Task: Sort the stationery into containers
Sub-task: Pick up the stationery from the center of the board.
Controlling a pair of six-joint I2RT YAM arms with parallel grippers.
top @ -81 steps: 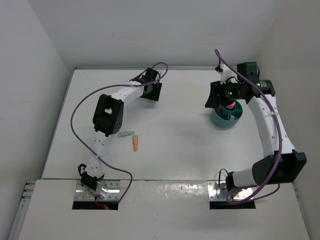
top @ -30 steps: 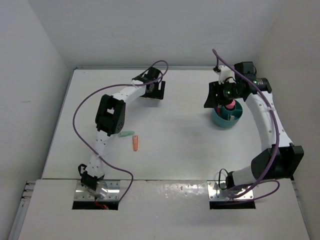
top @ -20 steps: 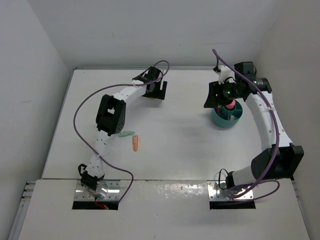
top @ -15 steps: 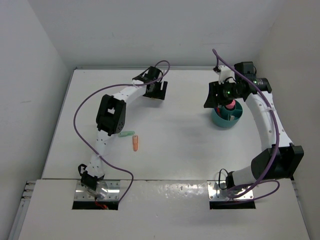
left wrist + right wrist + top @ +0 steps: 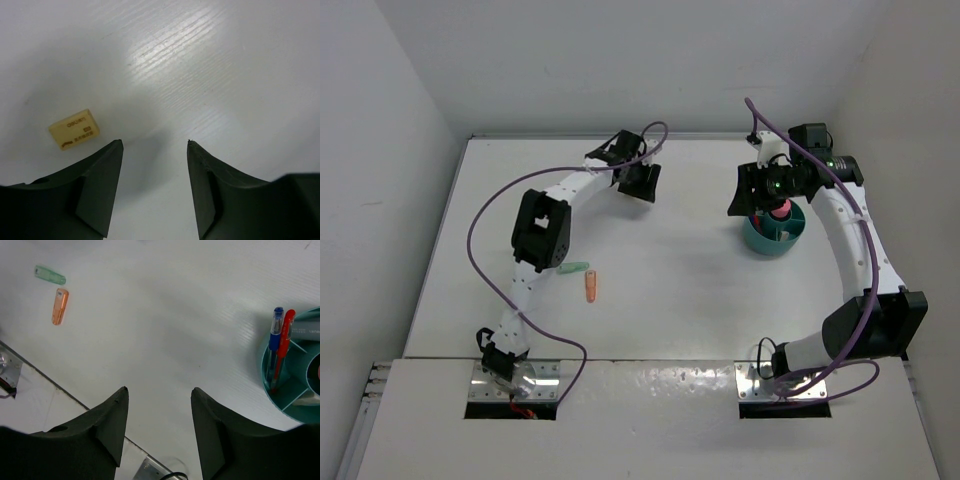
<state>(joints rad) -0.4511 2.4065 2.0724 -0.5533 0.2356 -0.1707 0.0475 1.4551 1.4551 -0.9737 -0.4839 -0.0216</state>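
The round teal cup (image 5: 775, 238) stands at the right with a pink-red marker (image 5: 780, 212) in it. In the right wrist view the cup (image 5: 295, 412) has compartments and holds a dark-blue pen (image 5: 274, 347) and a red-orange pen (image 5: 283, 347). A mint-green stub (image 5: 575, 268) and an orange stub (image 5: 591, 287) lie at the left centre; both also show in the right wrist view, mint-green (image 5: 50, 275) and orange (image 5: 60, 306). My right gripper (image 5: 159, 390) is open and empty, held over the cup's left edge (image 5: 748, 200). My left gripper (image 5: 155, 142) is open and empty at the far centre-left (image 5: 640, 183).
A small cream eraser (image 5: 74, 129) with print lies on the white table just left of my left gripper's left finger. Walls close the table at the back and on both sides. A purple cable loops above each arm.
My left gripper has moved a little to the right along the far part of the table. The right arm has stayed over the cup.
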